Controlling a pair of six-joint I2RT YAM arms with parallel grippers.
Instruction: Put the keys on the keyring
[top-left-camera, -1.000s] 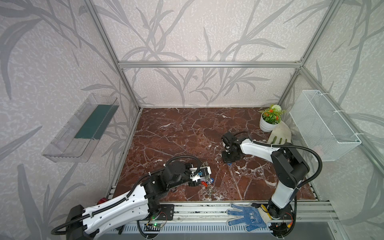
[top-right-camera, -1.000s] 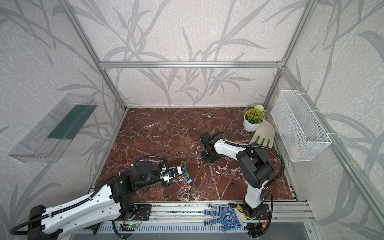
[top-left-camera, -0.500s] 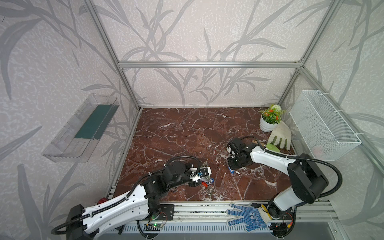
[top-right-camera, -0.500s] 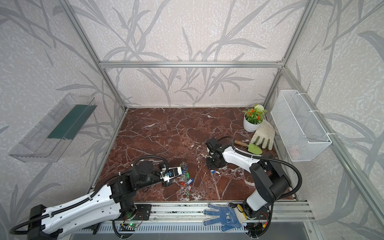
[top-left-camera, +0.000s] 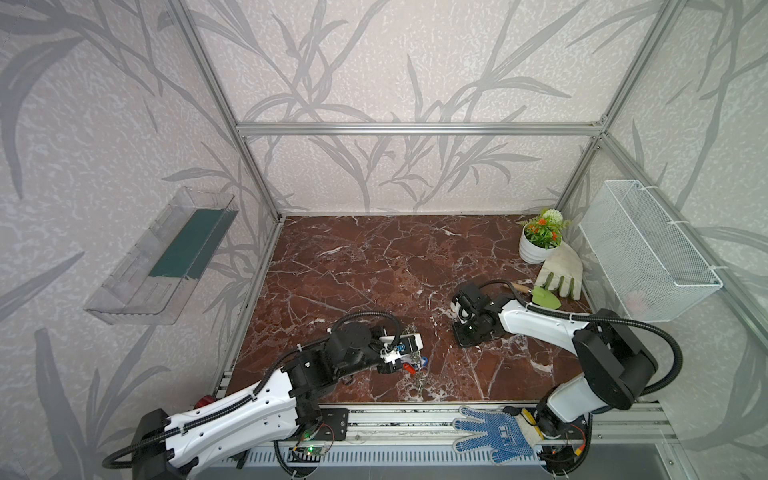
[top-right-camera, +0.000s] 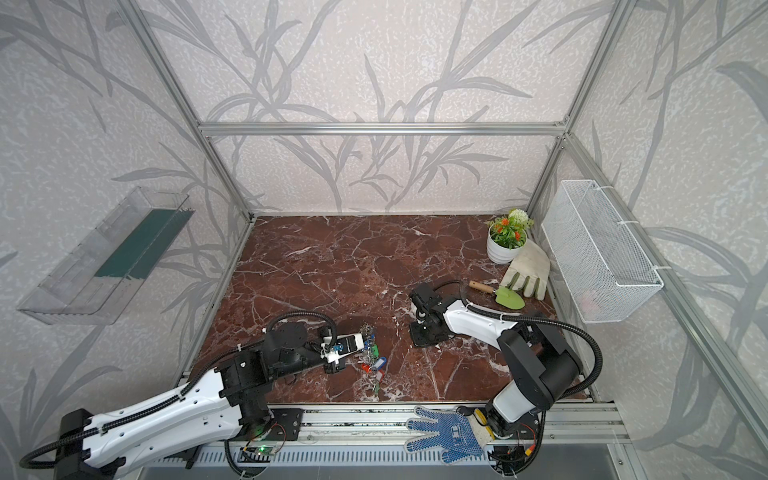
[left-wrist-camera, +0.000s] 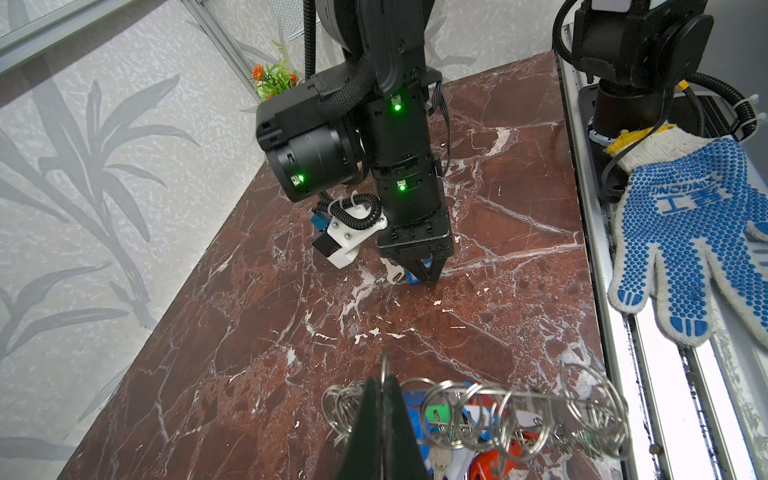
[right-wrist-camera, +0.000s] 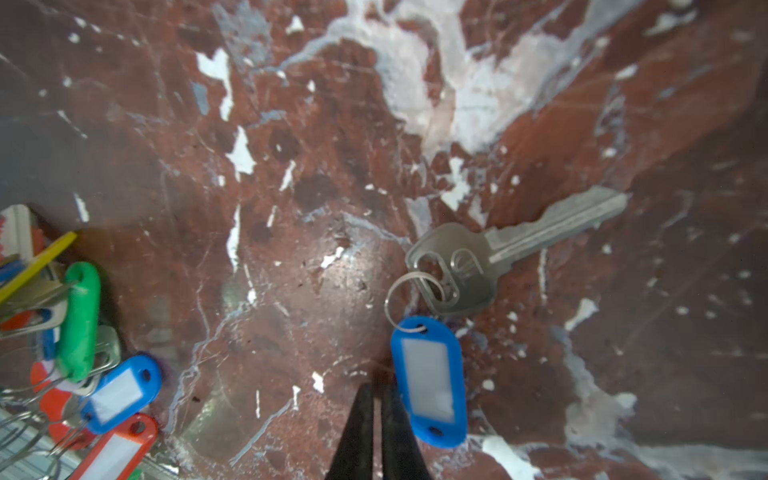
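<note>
My left gripper (left-wrist-camera: 384, 380) is shut on one split ring of the keyring (left-wrist-camera: 519, 394), which shows edge-on at the front of the marble floor. Several keys with green (left-wrist-camera: 434, 413), blue and red tags hang below it. In both top views the bunch (top-left-camera: 415, 368) (top-right-camera: 372, 361) lies just past the left gripper (top-left-camera: 401, 353). A loose silver key (right-wrist-camera: 457, 266) with a blue tag (right-wrist-camera: 430, 378) lies flat on the floor. My right gripper (right-wrist-camera: 378, 390) points down beside that tag, shut, nothing between its fingers. In the left wrist view the right gripper (left-wrist-camera: 424, 278) touches the floor by the key (left-wrist-camera: 392, 272).
At the back right stand a potted plant (top-left-camera: 540, 241), a white glove (top-left-camera: 561, 270) and a green trowel (top-left-camera: 544, 297). A wire basket (top-left-camera: 644, 257) hangs on the right wall and a clear shelf (top-left-camera: 166, 257) on the left wall. A blue dotted glove (top-left-camera: 494, 432) lies on the front rail.
My right gripper has moved a little toward the front and come beside the blue-tagged key, its elbow swinging out to the right. The left arm and the keyring have not moved.
</note>
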